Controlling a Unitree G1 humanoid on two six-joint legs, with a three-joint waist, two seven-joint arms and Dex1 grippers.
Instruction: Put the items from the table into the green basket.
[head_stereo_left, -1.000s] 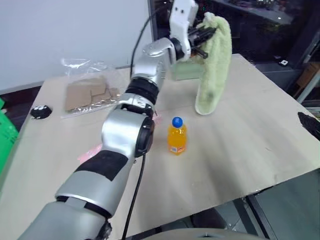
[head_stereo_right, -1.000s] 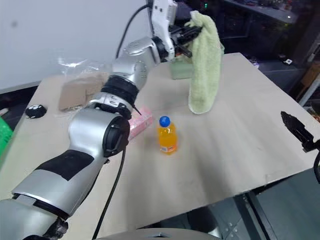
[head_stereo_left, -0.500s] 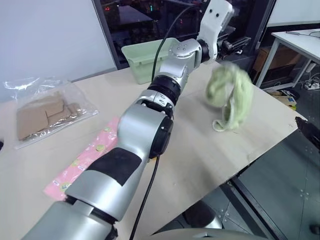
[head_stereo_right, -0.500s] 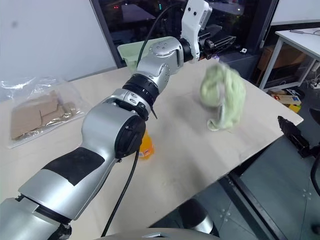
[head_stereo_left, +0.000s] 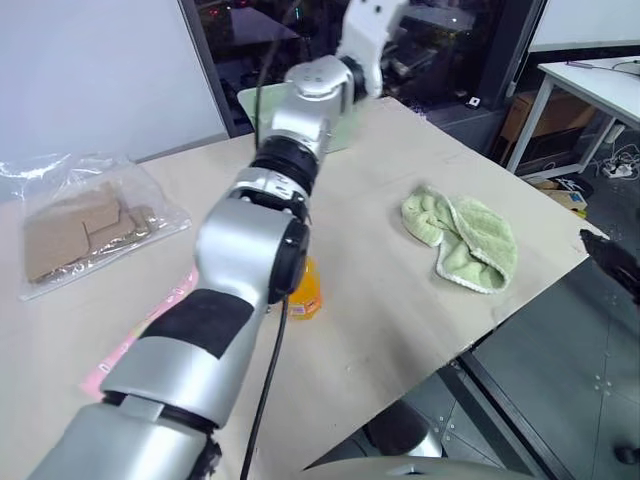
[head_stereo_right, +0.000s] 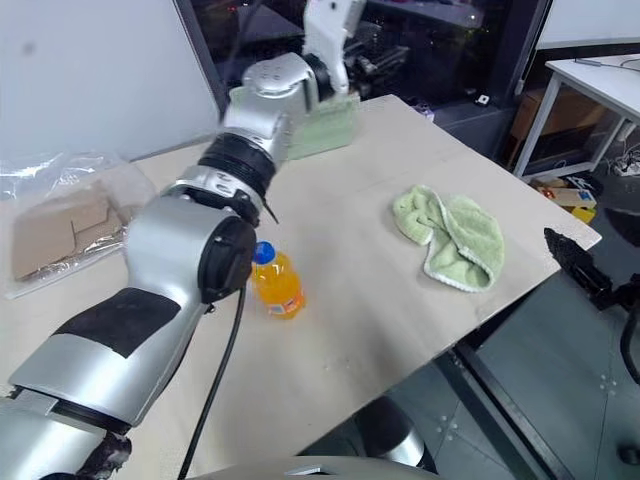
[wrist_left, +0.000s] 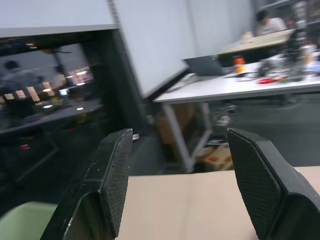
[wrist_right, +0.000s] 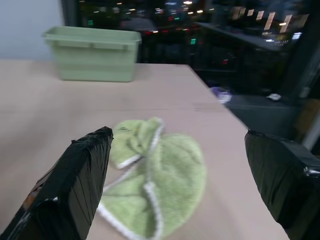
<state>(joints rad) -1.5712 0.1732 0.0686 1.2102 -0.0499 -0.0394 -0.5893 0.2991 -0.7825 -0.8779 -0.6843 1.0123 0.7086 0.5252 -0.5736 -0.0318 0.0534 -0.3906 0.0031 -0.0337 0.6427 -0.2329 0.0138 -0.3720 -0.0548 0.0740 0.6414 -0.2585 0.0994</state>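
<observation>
The pale green cloth (head_stereo_left: 462, 243), carried a second ago, is now dropped at the worktop's (head_stereo_left: 380, 330) right edge by the released left hand (wrist_left: 176, 195), no basket reached.

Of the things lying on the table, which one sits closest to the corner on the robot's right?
The pale green fluffy cloth, crumpled flat near the table's right corner. The orange drink bottle and pink box lie further left.
</observation>
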